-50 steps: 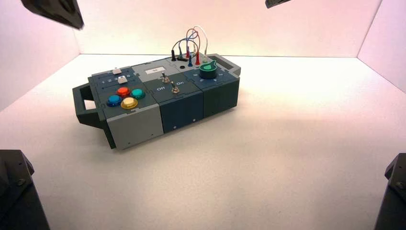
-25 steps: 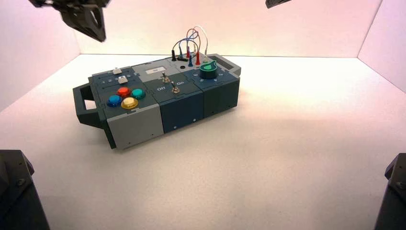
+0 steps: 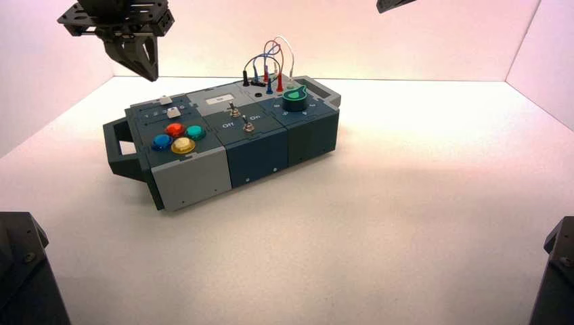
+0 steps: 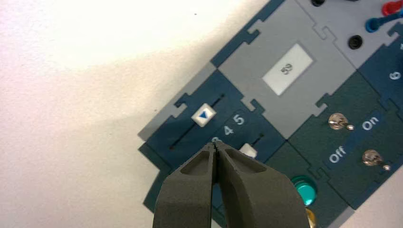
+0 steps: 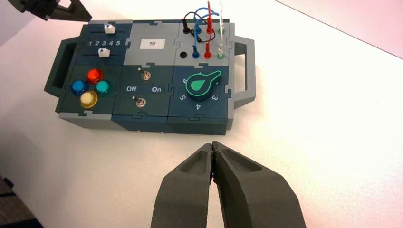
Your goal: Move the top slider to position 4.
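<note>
The top slider (image 4: 203,115) is an off-white cap with a blue triangle in the slot nearest the box's far edge; it also shows in the high view (image 3: 166,100) and the right wrist view (image 5: 109,28). Beside its slot runs a row of white numerals, with the 4 (image 4: 229,130) plainly shown. The cap stands roughly abreast of the 3 and 4. My left gripper (image 4: 215,146) (image 3: 150,73) is shut and empty. It hangs in the air above the slider corner of the box, touching nothing. My right gripper (image 5: 212,145) is shut, parked high (image 3: 392,4).
The second slider cap (image 4: 248,151) lies close under my left fingertips. Round coloured buttons (image 3: 177,137), two toggle levers (image 3: 241,116), a green knob (image 3: 295,100) and plugged wires (image 3: 271,64) fill the rest of the box, with handles (image 3: 115,145) at both ends.
My left gripper has come in from the upper left, moving right and lower toward the box's slider end. The box and right arm have not moved.
</note>
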### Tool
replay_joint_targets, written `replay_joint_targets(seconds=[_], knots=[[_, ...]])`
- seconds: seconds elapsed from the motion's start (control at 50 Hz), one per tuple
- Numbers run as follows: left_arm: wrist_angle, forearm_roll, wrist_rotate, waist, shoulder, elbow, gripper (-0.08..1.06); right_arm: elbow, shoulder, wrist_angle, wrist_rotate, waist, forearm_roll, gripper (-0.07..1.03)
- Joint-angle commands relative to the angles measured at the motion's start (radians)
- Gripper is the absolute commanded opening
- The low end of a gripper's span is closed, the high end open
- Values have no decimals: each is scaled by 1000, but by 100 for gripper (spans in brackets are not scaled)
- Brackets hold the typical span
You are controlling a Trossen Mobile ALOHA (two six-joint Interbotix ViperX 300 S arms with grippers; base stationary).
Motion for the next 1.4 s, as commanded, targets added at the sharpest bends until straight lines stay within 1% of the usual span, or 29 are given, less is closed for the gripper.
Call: replay_joint_targets(seconds=[0.02, 0.2, 0.66, 1.4], knots=[[-5, 3, 6, 31, -12, -26, -3, -12, -14, -5, 2, 2, -5, -2], [0, 9, 6, 41, 5, -41, -3, -12, -23, -5, 2, 2, -5, -2], [18, 8, 6, 41, 101, -97, -3, -11, -32, -5, 2, 0, -8, -2], [20, 8, 14, 38, 160, -107, -3, -14, -32, -6, 2, -8, -8, -2]])
